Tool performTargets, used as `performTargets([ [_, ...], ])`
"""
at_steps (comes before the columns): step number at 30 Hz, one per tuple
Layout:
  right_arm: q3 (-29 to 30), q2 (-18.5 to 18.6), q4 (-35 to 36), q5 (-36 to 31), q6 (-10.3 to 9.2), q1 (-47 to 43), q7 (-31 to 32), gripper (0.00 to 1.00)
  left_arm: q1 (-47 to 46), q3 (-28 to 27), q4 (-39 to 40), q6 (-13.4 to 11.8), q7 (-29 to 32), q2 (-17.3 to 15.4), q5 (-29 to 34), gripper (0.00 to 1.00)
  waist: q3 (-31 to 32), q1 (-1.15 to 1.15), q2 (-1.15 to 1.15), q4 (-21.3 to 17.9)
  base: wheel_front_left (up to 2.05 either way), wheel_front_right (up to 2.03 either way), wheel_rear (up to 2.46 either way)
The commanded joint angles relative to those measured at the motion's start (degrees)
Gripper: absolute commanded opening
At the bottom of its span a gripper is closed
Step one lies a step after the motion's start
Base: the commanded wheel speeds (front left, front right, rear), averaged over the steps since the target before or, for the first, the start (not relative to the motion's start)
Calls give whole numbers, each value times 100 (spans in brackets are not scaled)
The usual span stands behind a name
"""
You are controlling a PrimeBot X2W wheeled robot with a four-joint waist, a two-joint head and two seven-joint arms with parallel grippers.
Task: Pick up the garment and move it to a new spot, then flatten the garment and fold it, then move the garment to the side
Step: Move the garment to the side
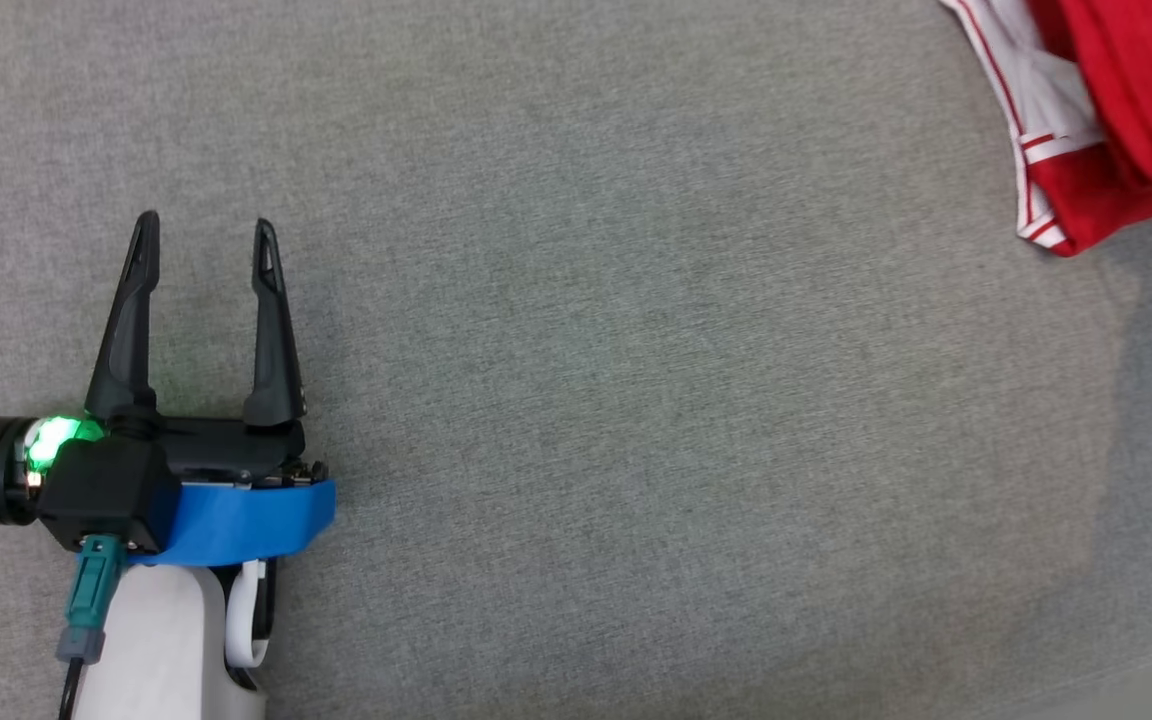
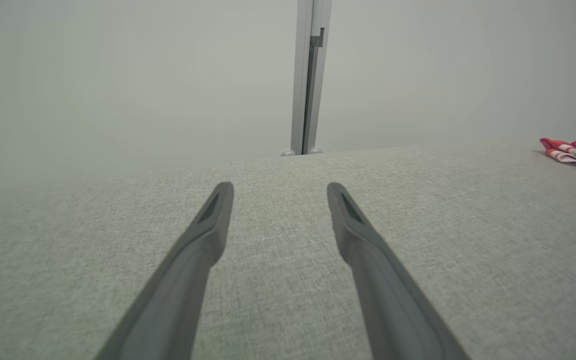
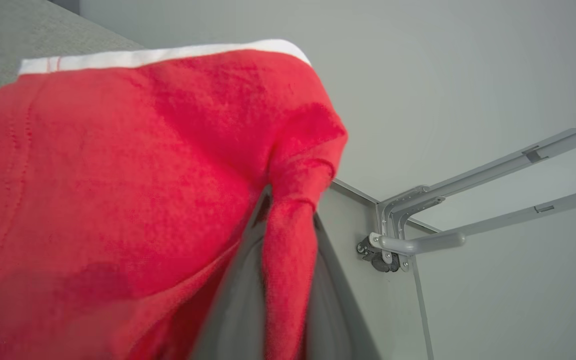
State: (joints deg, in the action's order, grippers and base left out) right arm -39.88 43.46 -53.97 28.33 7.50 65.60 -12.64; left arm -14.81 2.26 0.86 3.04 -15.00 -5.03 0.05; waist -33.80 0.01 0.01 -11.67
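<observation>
Red garment (image 1: 1126, 100) gripped, now at its new spot.
My right gripper (image 3: 290, 215) is pinched tight on a bunched fold at the grey surface's (image 1: 636, 400) far right. My left gripper (image 1: 206, 222) is spread wide and empty. I'd let go of the garment here, at the far right.

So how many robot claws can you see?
2. The left claw hangs open over the grey surface, at the head view's lower left. The right claw, seen from its own wrist, is shut on the red garment, which partly hides its tips.
</observation>
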Motion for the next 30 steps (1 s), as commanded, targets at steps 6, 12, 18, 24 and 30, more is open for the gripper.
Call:
performTargets([
  [6,-181,-119,-822,-118,-1,529,190,0,-152,11,180,-54,-18,-73,9,100,-223,-1,-1,126,0,0,0],
  [12,-96,-303,-1389,-6,-1,741,163,100,-151,38,133,-79,-17,-68,-47,100,-235,-1,-1,174,0,0,0],
  [18,-18,-459,-1650,-26,-1,828,-100,100,-66,-14,45,-112,-18,-49,-134,100,47,-1,-1,234,0,0,0],
  [24,118,-673,-1487,76,-1,566,-246,100,193,-94,-54,-166,-19,28,-276,100,583,-1,-1,388,0,0,0],
  [30,687,-896,-392,-75,-1,-20,-252,100,592,-242,-143,-199,-18,80,-407,100,1165,-1,-1,540,0,0,0],
])
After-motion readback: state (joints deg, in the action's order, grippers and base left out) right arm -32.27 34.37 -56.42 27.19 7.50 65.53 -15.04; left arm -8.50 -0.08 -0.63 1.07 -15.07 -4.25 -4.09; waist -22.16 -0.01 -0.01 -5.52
